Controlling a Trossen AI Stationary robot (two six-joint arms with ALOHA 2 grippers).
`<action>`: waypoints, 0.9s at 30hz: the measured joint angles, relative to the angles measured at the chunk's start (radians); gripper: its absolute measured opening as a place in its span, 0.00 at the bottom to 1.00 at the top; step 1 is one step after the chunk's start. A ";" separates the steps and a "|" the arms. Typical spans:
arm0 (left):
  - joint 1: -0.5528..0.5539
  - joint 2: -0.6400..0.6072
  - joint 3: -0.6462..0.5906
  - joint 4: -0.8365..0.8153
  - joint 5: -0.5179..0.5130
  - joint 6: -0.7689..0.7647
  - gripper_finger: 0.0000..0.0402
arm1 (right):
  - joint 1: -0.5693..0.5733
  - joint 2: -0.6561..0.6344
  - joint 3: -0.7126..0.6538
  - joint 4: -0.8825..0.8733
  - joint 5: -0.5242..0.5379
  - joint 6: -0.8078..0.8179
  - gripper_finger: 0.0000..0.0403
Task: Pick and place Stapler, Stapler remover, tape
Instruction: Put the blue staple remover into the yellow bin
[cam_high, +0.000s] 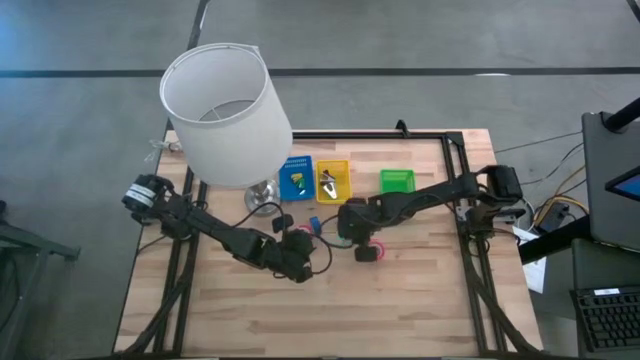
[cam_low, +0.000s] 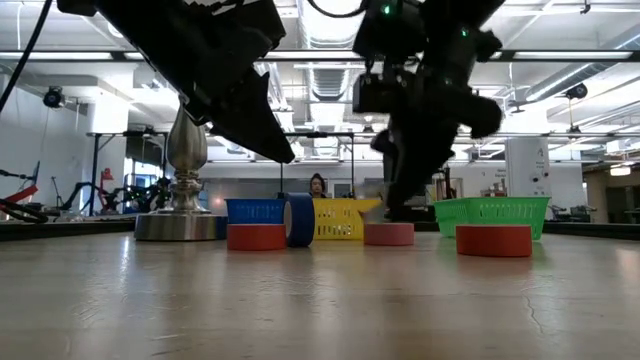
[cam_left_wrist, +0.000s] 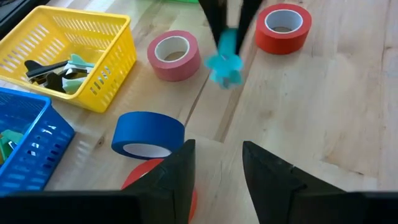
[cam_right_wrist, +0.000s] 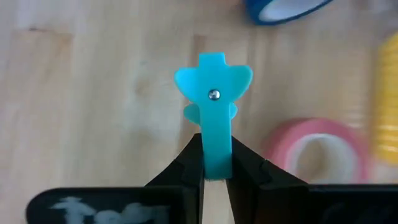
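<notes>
My right gripper (cam_right_wrist: 216, 168) is shut on a small turquoise plastic piece (cam_right_wrist: 214, 93) with a metal rivet, over the table's middle (cam_high: 362, 245). It stands between a pink tape roll (cam_left_wrist: 174, 55) and a red one (cam_left_wrist: 283, 26). My left gripper (cam_left_wrist: 217, 168) is open and empty, well above the table by a blue tape roll (cam_left_wrist: 148, 134). A third red roll (cam_left_wrist: 146, 180) is half hidden under its finger. All the rolls but the blue one, which stands on its edge, lie flat on the wood. A dark and pale claw-shaped stapler remover (cam_left_wrist: 53, 70) lies in the yellow tray (cam_left_wrist: 109, 59). I see no stapler. My right gripper pinches the turquoise piece by its narrow stem (cam_right_wrist: 216, 155) between the two fingers, from above and pointing down. The wider riveted end (cam_left_wrist: 225, 62) hangs below the fingertips, and it looks lifted clear of the table.
Blue (cam_high: 296, 178), yellow (cam_high: 333, 180) and green (cam_high: 397, 181) trays stand in a row toward the far edge. A lamp with a large white shade (cam_high: 225, 110) stands at the far left, its metal base (cam_low: 180, 215) beside the blue tray. Bare wood lies along the near side.
</notes>
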 joint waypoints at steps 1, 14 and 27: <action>0.000 0.000 0.000 0.000 0.000 -0.003 0.34 | -0.001 -0.012 0.008 -0.011 0.017 -0.010 0.09; 0.001 0.000 -0.001 0.000 0.000 -0.057 0.33 | -0.169 -0.109 0.066 0.073 0.267 -0.146 0.10; 0.001 0.000 -0.002 0.000 0.002 -0.096 0.32 | -0.339 0.064 0.032 0.229 0.132 -0.203 0.10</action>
